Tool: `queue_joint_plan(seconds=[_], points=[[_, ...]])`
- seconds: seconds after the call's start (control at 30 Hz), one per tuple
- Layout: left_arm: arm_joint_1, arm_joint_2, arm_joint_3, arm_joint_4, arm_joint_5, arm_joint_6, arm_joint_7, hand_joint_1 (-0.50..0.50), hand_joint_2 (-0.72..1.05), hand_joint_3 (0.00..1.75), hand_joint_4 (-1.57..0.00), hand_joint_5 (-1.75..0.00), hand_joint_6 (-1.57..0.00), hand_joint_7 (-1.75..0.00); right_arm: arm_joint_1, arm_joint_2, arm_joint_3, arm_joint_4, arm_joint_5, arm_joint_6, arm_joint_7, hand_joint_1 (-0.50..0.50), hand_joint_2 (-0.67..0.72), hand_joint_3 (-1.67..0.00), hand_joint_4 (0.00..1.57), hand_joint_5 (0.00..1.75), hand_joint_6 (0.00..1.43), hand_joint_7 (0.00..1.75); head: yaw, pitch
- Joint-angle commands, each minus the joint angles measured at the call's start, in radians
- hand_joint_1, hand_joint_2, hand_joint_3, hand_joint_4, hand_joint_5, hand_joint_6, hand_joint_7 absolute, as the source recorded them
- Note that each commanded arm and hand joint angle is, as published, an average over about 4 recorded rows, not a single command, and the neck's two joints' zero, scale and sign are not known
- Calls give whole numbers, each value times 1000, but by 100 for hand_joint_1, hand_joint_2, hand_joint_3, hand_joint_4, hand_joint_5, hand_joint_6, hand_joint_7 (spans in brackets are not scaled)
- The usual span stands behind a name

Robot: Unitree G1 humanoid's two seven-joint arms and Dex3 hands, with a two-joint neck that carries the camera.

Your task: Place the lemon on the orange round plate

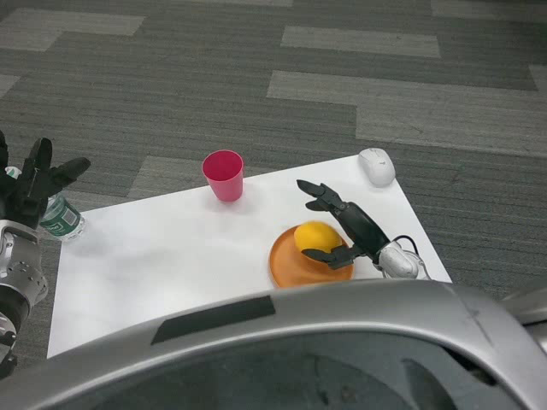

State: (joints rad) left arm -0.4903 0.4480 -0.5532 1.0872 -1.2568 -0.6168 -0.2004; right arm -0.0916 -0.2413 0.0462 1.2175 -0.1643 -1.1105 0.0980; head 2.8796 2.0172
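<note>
A white surface (171, 256) is sitting over grey carpet, seen from the robot's head looking down. Near the front-right edge an orange round plate (286, 265) is lying flat, and the lemon (314, 237) is resting on its far-right part, apparently touching the plate. The lemon's long axis is running roughly left-right w/ a slight tilt, though it's too rounded here to be sure.

The right robot hand (340, 226) is sitting just right of the lemon, w/ its silver forearm trailing off to the lower right. Its fingers are spreading apart: upper ones are reaching out above and behind the fruit, and a lower one is curling along the lemon's near side, very close or maybe brushing it. It looks to be holding nothing now, i.e. the grip appears let go, but light contact can't be ruled out.

So the lemon is lying directly left of the right robot hand's palm, inside the span of its open fingers. Any pull-back probably needs to go right and up, so no finger is dragging the fruit off the plate.

The left robot hand (34, 184) is waiting far off at the surface's left edge, fingers splayed and empty, by a water bottle (60, 219). A pink cup (224, 176) is standing upright at the back, and a white computer mouse (376, 166) is lying at the far-right corner.
</note>
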Motion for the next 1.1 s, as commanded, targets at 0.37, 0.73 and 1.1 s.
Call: queue_joint_plan(seconds=[0.37,0.73,1.1], points=[[-2,17,6,2,2,-8,3,50,96,9,-4,0,0,0,-28,-9,-6,-3,11,9,2,17,15,-8,0,48,0,2,1,0],[-2,16,7,2,2,-8,3,50,96,9,-4,0,0,0,-28,-8,-21,8,27,8,0,18,15,-8,0,48,0,0,2,5],[-2,15,7,2,2,-9,3,50,96,9,-4,0,0,0,-27,3,-25,-97,265,-26,6,21,15,-8,0,48,0,0,-4,7]])
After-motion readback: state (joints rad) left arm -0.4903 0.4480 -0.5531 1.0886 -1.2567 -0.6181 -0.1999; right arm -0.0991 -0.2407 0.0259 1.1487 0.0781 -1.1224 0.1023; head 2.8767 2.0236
